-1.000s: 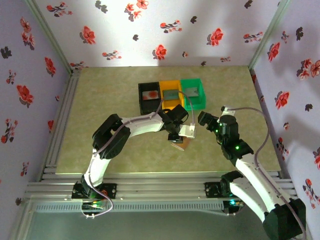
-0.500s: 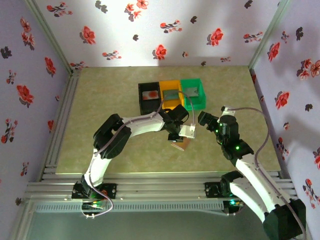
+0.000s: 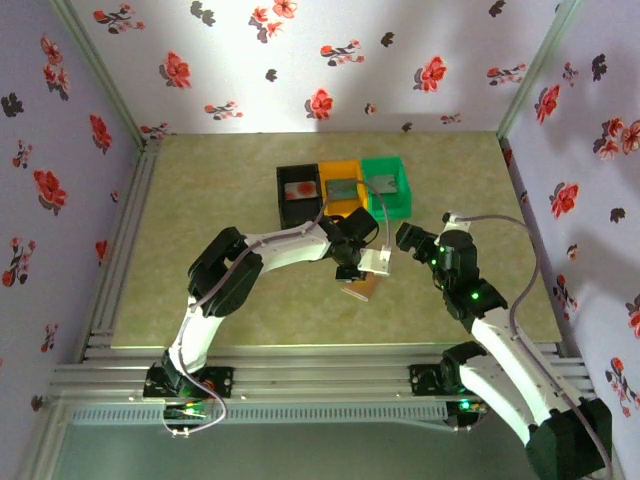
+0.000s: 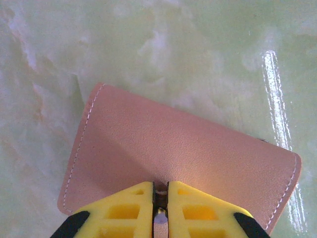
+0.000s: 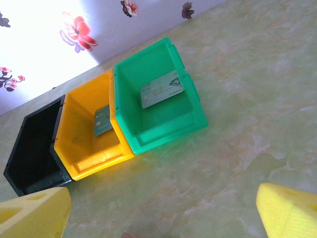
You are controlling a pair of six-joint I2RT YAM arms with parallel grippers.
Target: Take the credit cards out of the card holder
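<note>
The card holder point(image 4: 183, 153) lies shut on the table, pinkish-tan side up, and shows as a small tan patch point(image 3: 362, 289) in the top view. My left gripper point(image 4: 160, 184) points down at its near edge, its yellow fingers point(image 4: 129, 208) pressed together on a thin fold of that edge. From above, the left gripper point(image 3: 354, 277) sits right over the holder. One credit card point(image 5: 161, 89) lies in the green bin point(image 5: 168, 124), another point(image 5: 102, 120) in the orange bin point(image 5: 84, 163). My right gripper point(image 5: 161, 210) hovers open to the right of the holder, nothing between its fingers.
The black bin point(image 3: 283, 205), orange bin point(image 3: 352, 208) and green bin point(image 3: 402, 205) stand in a row at the back of the table; the black one holds a reddish card point(image 3: 300, 190). Flowered walls enclose the table on three sides.
The left gripper's jaws have come together on the card holder's edge. Both arms have otherwise stayed where they were.
</note>
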